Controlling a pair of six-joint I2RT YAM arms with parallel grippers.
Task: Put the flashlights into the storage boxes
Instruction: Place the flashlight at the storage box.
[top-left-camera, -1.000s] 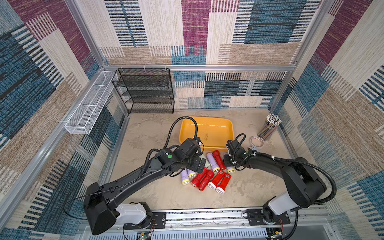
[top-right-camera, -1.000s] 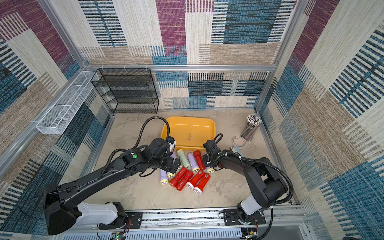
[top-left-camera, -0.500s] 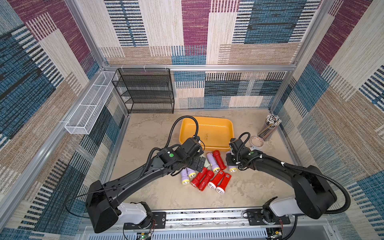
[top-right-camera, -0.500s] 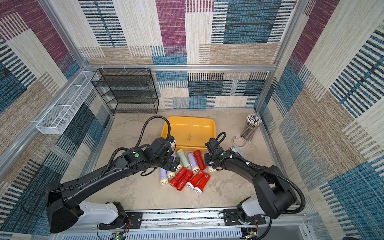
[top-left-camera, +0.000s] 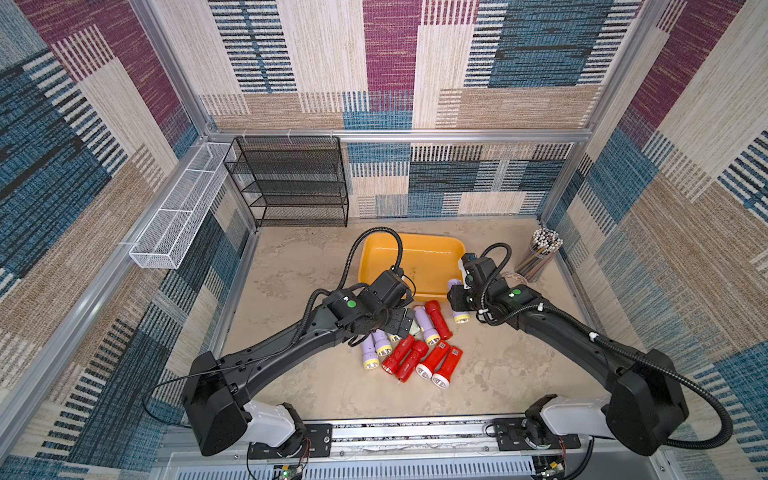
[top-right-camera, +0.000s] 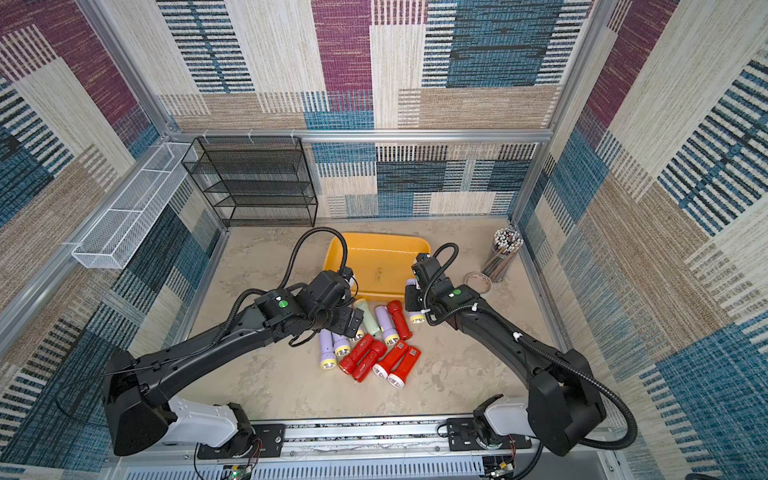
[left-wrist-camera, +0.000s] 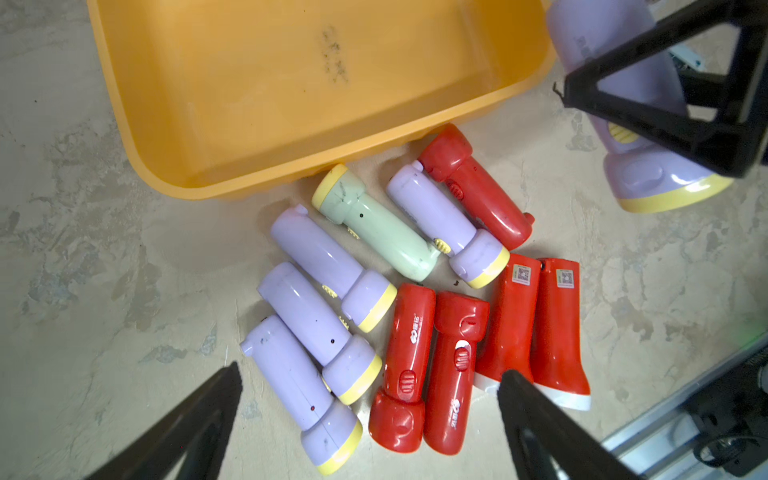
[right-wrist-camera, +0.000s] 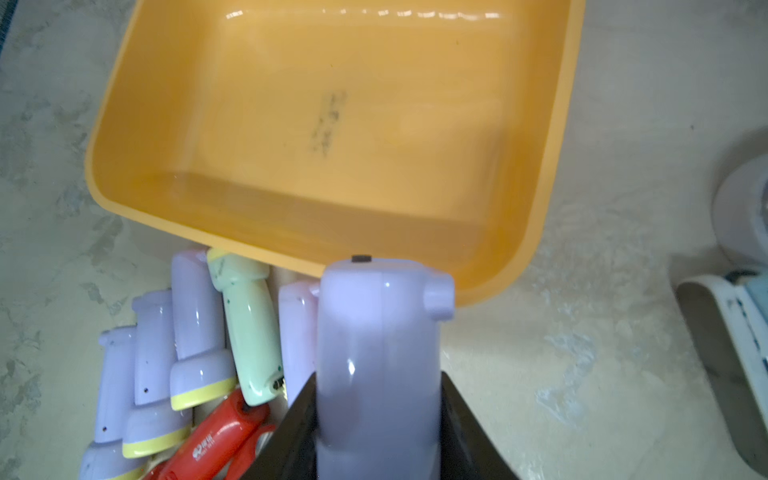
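Note:
The yellow-orange storage box (top-left-camera: 415, 257) (top-right-camera: 376, 257) lies empty at mid table. Just in front of it lies a pile of flashlights (top-left-camera: 415, 349) (top-right-camera: 374, 349): several lilac with yellow heads, several red, one pale green (left-wrist-camera: 374, 224). My left gripper (left-wrist-camera: 372, 370) (top-left-camera: 401, 326) hovers open over the pile, holding nothing. My right gripper (right-wrist-camera: 376, 378) (top-left-camera: 459, 299) is shut on a lilac flashlight (right-wrist-camera: 378, 332) (left-wrist-camera: 640, 178), held above the table by the box's (right-wrist-camera: 332, 124) near right corner, with its tail toward the box.
A clear cup of pencils (top-left-camera: 540, 257) stands at the back right with a round lid (top-right-camera: 478, 282) beside it. A black mesh rack (top-left-camera: 291, 183) stands at the back left. A white wire basket (top-left-camera: 178, 212) hangs on the left wall.
My right gripper has lifted the lilac flashlight and carried it back toward the box's near right corner. The left arm has barely moved.

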